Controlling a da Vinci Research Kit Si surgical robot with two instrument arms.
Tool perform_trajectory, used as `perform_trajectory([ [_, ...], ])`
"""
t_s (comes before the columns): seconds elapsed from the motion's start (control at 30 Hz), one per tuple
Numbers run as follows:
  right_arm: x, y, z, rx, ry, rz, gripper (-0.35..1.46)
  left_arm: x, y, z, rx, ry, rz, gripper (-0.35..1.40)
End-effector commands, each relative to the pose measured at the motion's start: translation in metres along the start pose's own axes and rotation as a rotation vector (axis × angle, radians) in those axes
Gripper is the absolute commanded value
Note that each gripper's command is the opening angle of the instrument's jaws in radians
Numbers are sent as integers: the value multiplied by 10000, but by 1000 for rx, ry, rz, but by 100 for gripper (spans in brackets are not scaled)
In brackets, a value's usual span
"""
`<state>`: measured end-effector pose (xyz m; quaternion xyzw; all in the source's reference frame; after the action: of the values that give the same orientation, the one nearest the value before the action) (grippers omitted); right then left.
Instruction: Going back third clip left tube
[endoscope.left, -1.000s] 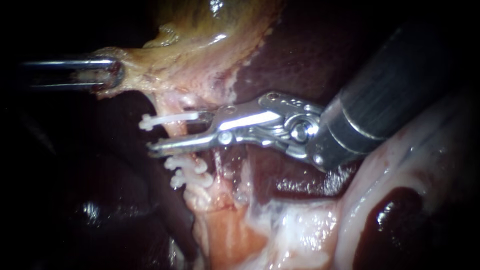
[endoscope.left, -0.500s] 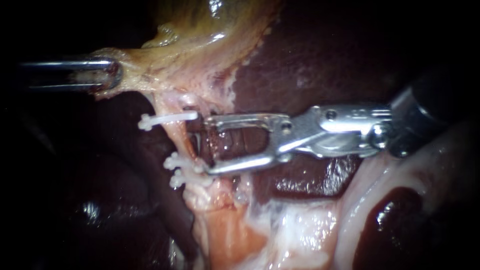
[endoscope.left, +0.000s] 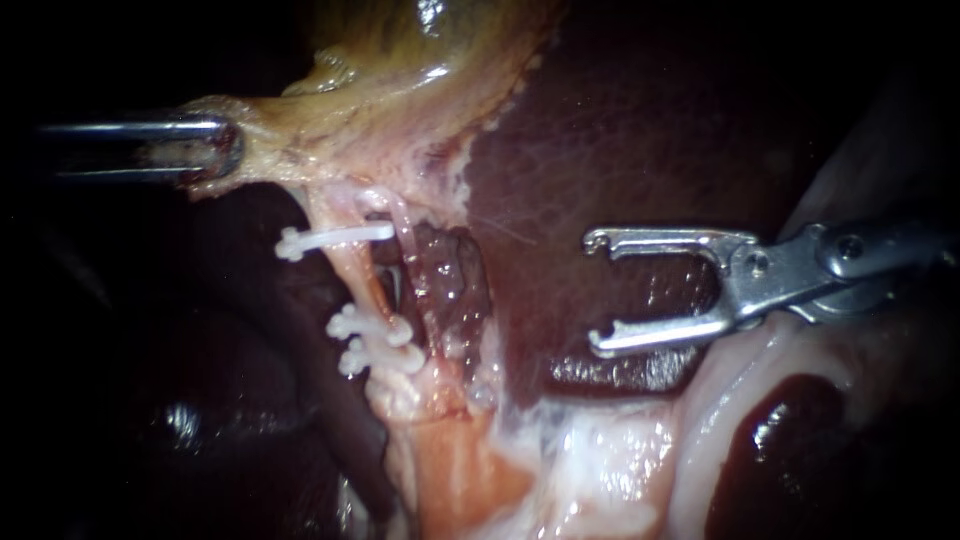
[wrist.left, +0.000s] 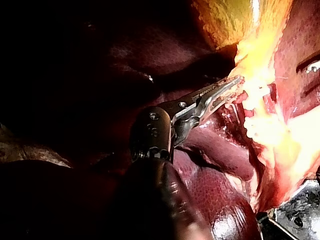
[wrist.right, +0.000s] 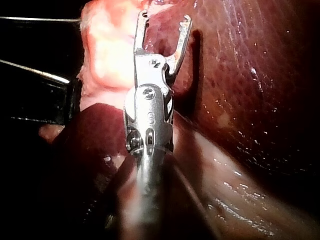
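Light falls only on the middle of the scene, where the liver (endoscope.left: 620, 130) makes the backdrop: a wet, dark-maroon surface with small bright glints that fades into black towards the endoscope view's left and upper right edges. Below it lies pale, whitish-pink glistening tissue (endoscope.left: 600, 450) with a glossy dark red patch (endoscope.left: 790, 450) set in it. In the left wrist view a grey speckled surface (wrist.left: 300, 212) shows just past the tissue's pale edge.

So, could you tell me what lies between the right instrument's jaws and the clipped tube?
In the endoscope view, bare liver and a second tube separate the right instrument, jaws open, from the clipped tube.
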<state>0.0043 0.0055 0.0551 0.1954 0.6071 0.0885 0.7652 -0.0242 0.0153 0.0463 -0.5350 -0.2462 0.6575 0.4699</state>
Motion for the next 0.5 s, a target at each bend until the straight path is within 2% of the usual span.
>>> perform_trajectory([
  [0.03, -1, -2, 0, 4, -1, 1, 50, -1, -1, 1, 1, 0, 0, -35],
  [0.27, 0, -3, 0, 8, 0, 0, 50, -10, -8, 17, 7, 5, 6, -35],
  [0.37, 0, -4, 0, 8, 0, 0, 50, -18, -12, 32, 13, 12, 10, -35],
  [0.5, -1, -4, 1, 11, 0, -1, 50, -31, -20, 55, 10, -3, 19, -35],
])
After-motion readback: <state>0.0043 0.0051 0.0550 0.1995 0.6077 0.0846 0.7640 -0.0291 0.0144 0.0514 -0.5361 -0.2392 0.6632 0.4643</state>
